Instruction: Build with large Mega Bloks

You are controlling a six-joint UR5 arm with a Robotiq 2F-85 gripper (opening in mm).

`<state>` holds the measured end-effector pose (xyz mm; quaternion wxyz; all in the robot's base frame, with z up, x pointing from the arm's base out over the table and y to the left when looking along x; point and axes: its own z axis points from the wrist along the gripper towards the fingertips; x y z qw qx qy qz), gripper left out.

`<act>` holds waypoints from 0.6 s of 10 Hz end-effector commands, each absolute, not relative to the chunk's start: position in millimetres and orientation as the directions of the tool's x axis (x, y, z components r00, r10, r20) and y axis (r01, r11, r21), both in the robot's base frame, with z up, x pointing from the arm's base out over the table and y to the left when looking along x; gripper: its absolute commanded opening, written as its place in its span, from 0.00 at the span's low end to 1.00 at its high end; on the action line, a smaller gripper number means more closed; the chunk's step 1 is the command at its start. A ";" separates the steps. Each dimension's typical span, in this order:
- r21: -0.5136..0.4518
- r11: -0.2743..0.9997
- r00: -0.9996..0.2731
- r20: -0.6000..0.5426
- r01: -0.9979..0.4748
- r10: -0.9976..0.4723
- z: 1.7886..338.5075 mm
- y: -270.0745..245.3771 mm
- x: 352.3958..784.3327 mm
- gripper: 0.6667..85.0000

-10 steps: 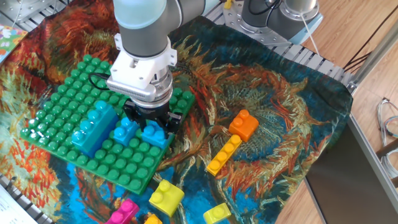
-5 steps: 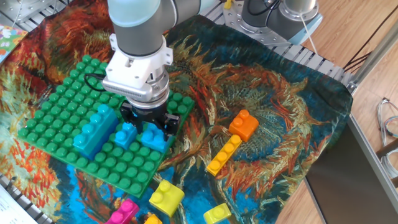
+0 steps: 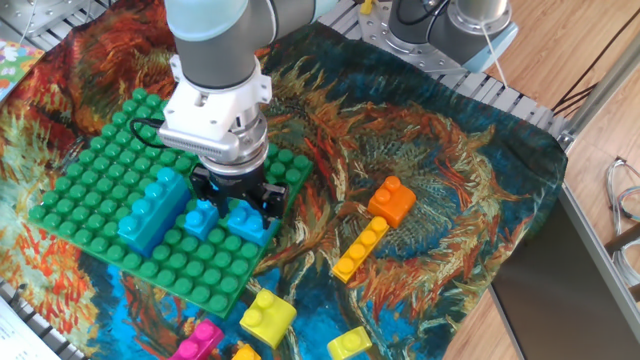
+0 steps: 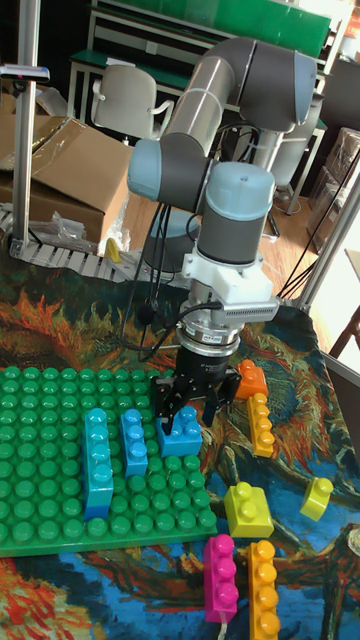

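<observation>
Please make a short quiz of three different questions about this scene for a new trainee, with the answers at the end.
1. True or false: the long light blue brick stands on the green studded plate.
2. Multiple choice: over which brick is the gripper placed? A) the orange square brick beside the plate B) the blue square brick at the plate's edge C) the pink long brick
3. Fill in: the pink long brick lies next to a long brick of ______ colour.

Key
1. True.
2. B, the blue square brick; the fingers stand on either side of it.
3. Orange: the orange long brick.
</observation>
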<state>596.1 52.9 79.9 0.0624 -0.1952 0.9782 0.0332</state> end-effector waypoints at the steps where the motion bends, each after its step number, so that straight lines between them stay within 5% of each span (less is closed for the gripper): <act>1: 0.067 0.917 -0.914 -0.134 -0.394 -0.383 96.0 48.4 597.2 0.76; 3: 0.089 0.927 -0.925 -0.146 -0.365 -0.351 98.3 55.0 598.7 0.61; 4: 0.102 0.938 -0.938 -0.136 -0.333 -0.318 98.5 57.4 596.9 0.18; 5: 0.104 0.944 -0.945 -0.126 -0.314 -0.301 98.2 57.1 595.1 0.01; 6: 0.104 0.944 -0.945 -0.129 -0.314 -0.300 97.7 56.6 595.2 0.01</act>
